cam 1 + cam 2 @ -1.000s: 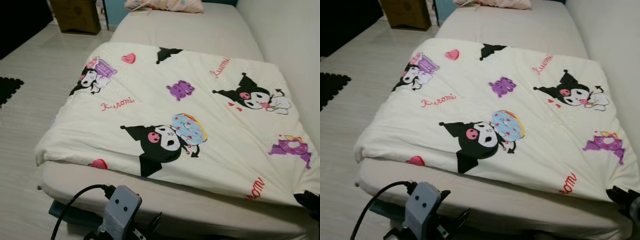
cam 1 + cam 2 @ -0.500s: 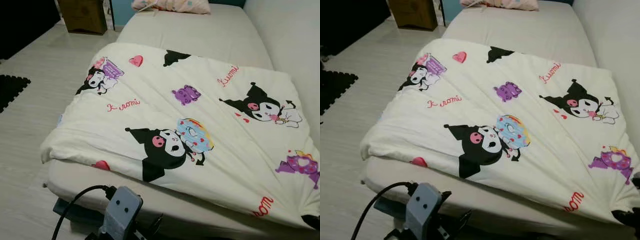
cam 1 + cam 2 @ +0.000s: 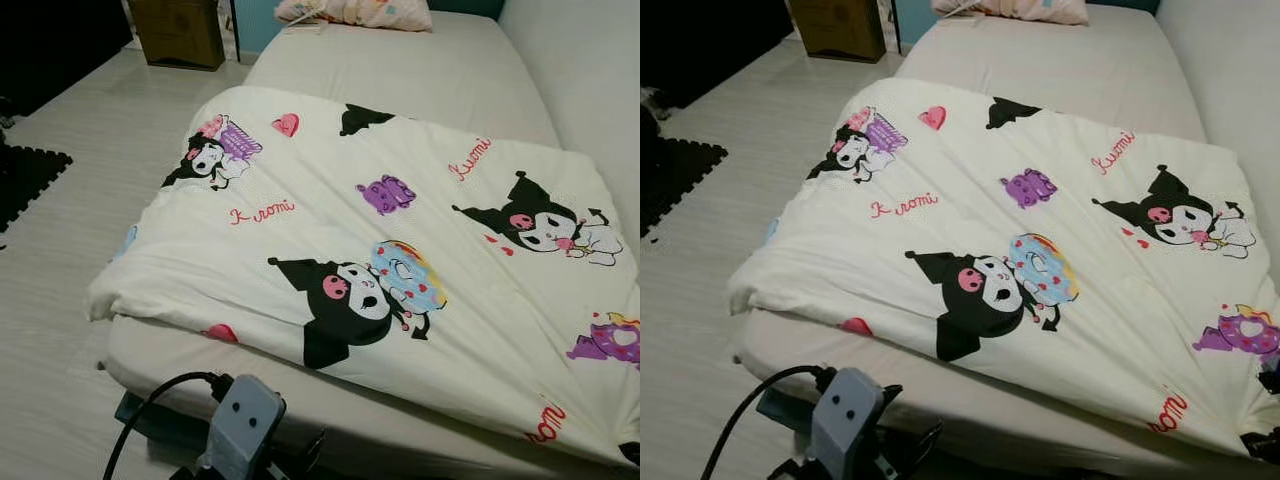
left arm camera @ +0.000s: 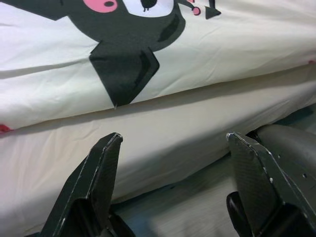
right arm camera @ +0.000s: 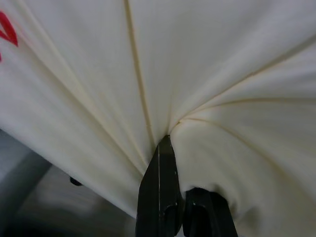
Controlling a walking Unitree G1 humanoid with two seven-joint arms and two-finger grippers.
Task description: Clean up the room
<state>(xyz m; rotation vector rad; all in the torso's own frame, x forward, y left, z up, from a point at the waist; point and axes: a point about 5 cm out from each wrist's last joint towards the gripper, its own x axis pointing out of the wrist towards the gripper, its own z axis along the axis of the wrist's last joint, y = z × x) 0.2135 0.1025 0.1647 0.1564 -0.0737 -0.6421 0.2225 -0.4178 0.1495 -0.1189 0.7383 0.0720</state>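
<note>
A cream blanket (image 3: 380, 210) printed with black cartoon figures lies folded over the near half of the bed (image 3: 400, 60). My right gripper (image 5: 168, 143) is shut on the blanket's near right corner, and the cloth fans out in taut creases from the pinch. It is also seen as a dark shape at the bed's near right corner (image 3: 1262, 445). My left gripper (image 4: 173, 140) is open, low in front of the bed's foot, with its fingers (image 4: 101, 173) apart and nothing between them. It faces the mattress side under the blanket's edge.
A pink pillow (image 3: 360, 12) lies at the head of the bed. A white wall (image 3: 590, 60) runs along the bed's right side. On the pale floor to the left stand a brown box (image 3: 180, 30) and a black foam mat (image 3: 30, 175).
The whole picture has slid right, so the camera moved. The right gripper, still holding the corner, has dropped lower toward the picture's near right corner. The left gripper stays put.
</note>
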